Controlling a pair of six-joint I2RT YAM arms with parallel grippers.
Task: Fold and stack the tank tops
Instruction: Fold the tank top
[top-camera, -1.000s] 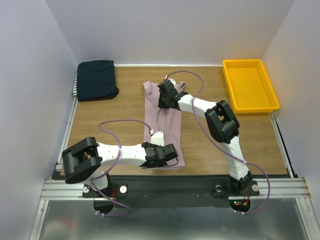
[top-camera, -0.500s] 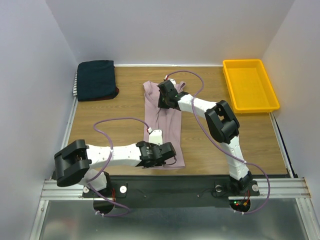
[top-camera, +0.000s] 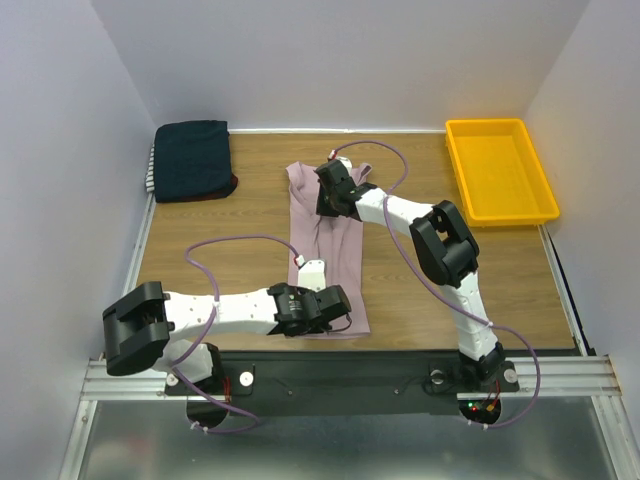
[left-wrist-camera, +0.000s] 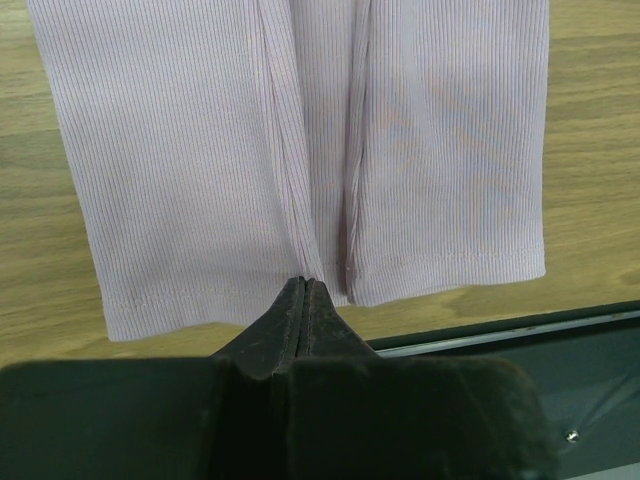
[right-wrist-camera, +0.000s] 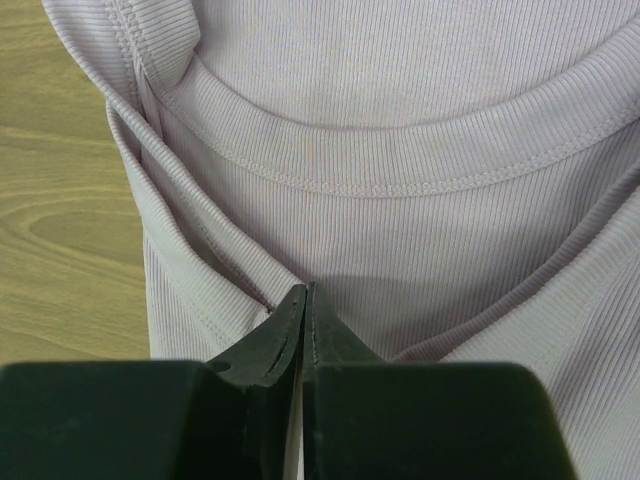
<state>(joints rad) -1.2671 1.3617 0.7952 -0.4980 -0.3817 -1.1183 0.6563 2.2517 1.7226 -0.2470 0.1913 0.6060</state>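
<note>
The pale pink tank top (top-camera: 342, 255) lies lengthwise in the middle of the table, its sides folded inward. My left gripper (top-camera: 322, 312) sits at its near hem and is shut, with creases of the cloth (left-wrist-camera: 200, 150) running into its tip (left-wrist-camera: 303, 282). My right gripper (top-camera: 324, 203) is at the far end, shut on the folded edge beside the neckline (right-wrist-camera: 400, 180), its tip (right-wrist-camera: 303, 288) on the cloth. A folded stack with a dark navy top uppermost (top-camera: 192, 158) lies at the back left, with striped and red edges showing.
A yellow plastic tray (top-camera: 500, 170) stands at the back right. White walls close in the table on three sides. The table's near edge with a metal rail (left-wrist-camera: 500, 330) runs just in front of the hem.
The left arm's elbow has swung left and its gripper has shifted slightly left at the hem. The right arm and the tank top's far end have not moved.
</note>
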